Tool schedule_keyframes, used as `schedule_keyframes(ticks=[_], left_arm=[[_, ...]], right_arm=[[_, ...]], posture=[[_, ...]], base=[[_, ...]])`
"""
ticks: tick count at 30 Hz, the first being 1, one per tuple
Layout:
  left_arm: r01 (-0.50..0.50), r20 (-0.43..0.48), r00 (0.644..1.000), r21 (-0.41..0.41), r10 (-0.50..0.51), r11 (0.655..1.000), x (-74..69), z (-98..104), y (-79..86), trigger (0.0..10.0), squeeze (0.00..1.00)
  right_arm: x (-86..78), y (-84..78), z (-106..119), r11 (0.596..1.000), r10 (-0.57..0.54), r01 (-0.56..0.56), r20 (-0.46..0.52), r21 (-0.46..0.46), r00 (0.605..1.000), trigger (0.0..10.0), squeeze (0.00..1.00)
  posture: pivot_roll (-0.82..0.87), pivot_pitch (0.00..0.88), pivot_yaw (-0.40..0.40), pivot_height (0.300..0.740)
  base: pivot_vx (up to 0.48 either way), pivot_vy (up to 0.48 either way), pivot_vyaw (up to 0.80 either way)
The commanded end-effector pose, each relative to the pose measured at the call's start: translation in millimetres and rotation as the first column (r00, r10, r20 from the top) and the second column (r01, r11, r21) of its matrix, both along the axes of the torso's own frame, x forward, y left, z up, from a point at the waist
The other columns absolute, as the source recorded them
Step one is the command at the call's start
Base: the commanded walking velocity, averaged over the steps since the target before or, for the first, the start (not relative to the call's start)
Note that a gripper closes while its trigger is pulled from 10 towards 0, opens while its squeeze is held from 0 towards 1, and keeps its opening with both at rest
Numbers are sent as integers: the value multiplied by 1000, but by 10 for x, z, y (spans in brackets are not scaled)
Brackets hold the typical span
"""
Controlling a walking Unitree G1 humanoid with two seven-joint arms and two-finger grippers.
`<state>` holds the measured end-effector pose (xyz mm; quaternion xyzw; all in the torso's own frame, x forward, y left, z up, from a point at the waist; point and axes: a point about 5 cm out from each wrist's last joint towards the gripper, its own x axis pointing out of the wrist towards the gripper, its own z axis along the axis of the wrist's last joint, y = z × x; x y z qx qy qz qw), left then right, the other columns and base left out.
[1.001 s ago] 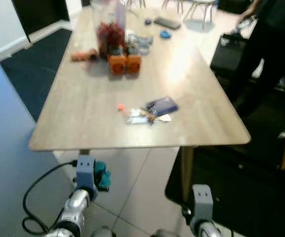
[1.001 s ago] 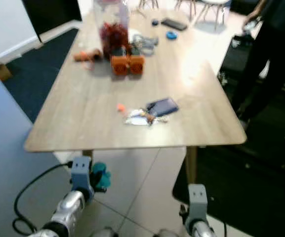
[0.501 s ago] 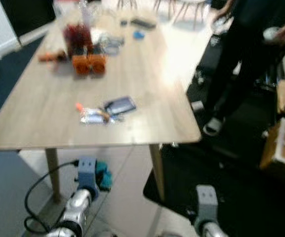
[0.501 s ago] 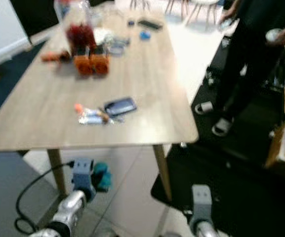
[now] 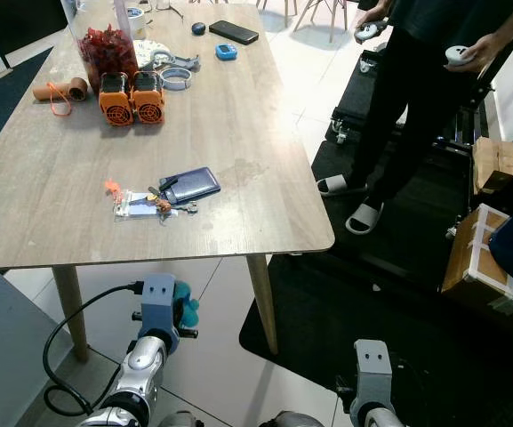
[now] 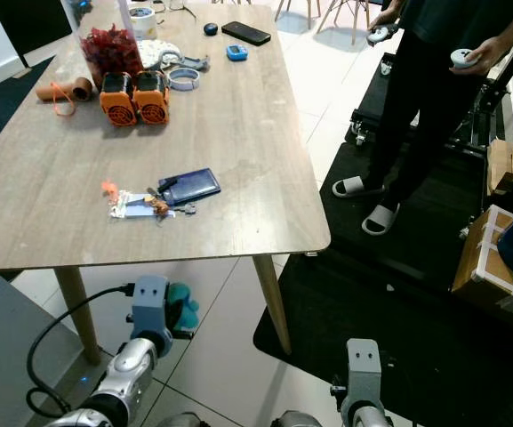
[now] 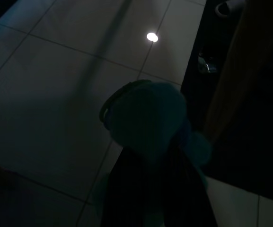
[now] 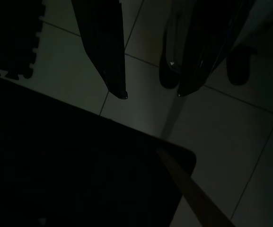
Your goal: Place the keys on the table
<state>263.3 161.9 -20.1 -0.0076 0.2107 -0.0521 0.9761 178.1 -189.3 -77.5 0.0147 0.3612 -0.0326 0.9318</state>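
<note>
A wooden table [image 5: 256,178] stands ahead of me. On it lies a bunch of keys [image 5: 161,205] with a clear card holder and an orange tag, next to a dark blue wallet [image 5: 189,185]. My left gripper [image 7: 161,158] hangs low in front of the table's edge, shut on a teal fuzzy fob [image 5: 186,313] with a metal ring [image 7: 119,94]. My right gripper [image 8: 150,94] hangs open over the tiled floor, nothing between its fingers; its wrist [image 5: 369,363] is at the bottom right of the left eye view.
A person [image 5: 420,80] stands at the table's right side, a controller in each hand. A black mat [image 5: 345,294] covers the floor there, with cardboard boxes [image 5: 483,258] further right. Two orange blocks [image 5: 132,96], a jar and a phone [image 5: 233,32] sit on the table's far end.
The camera has swung to the right and steadied, so the table sits further left and the person shows more. Both arms hang as before, the left still holding the teal fob.
</note>
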Motion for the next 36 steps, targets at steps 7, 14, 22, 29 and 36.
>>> schedule_keyframes(ticks=[7, 14, 22, 29, 36], left_arm=[[-4, -35, 999, 6, 4, 1000, -21, -41, -12, 10000, 0], [-15, -59, 998, -1, 15, 1000, -42, -69, 0, 10000, 0], [0, -49, 999, 1, 0, 1000, -42, -63, -13, 10000, 0], [18, -47, 999, 6, -18, 1000, -52, -68, -27, 10000, 0], [23, -10, 1000, -16, -23, 1000, -39, -30, 24, 10000, 0]], right_arm=[[13, -46, 11, 1000, -11, 11, 2, -9, 1000, 10000, 0], [17, -34, 12, 1000, -6, 6, 5, -7, 1000, 10000, 0], [5, -25, 5, 1000, -2, 2, 2, -6, 1000, 10000, 0], [1, -20, 2, 1000, 4, -4, -1, -5, 1000, 10000, 0], [17, -3, 7, 1000, 7, -7, 1, -2, 1000, 10000, 0]], posture=[[49, 72, -28, 740], [47, 66, -28, 740], [44, 62, -29, 740], [45, 55, -29, 740], [46, 55, -28, 740]], base=[[0, 0, 0], [0, 125, 0], [0, 300, 0], [0, 0, 0], [0, 0, 0]])
